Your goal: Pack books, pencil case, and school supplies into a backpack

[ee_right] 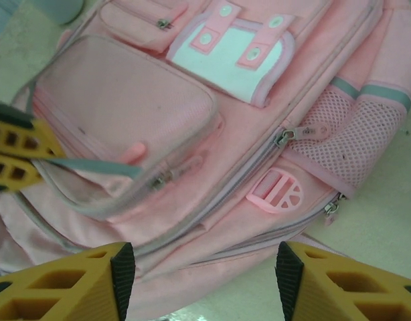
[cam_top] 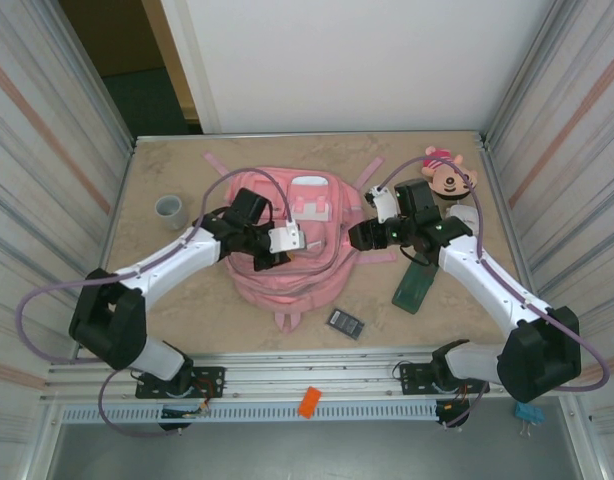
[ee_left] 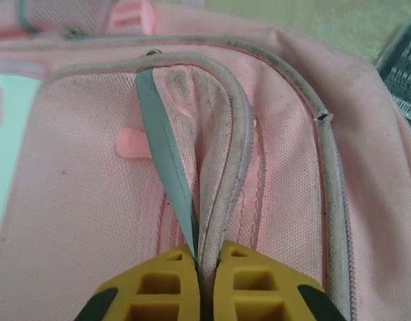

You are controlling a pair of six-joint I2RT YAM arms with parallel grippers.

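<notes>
Backpack (cam_top: 277, 290) is lying on the table (cam_top: 217, 312); left fingers (ee_left: 169, 284) are pinching its grey-trimmed front pocket edge, right fingers (ee_right: 71, 281) are hanging released above it.

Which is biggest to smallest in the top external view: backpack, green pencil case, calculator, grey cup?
1. backpack, by far the largest.
2. pencil case, though its far end is covered.
3. calculator and grey cup: these look about alike, so they are not ranked against each other.
</notes>
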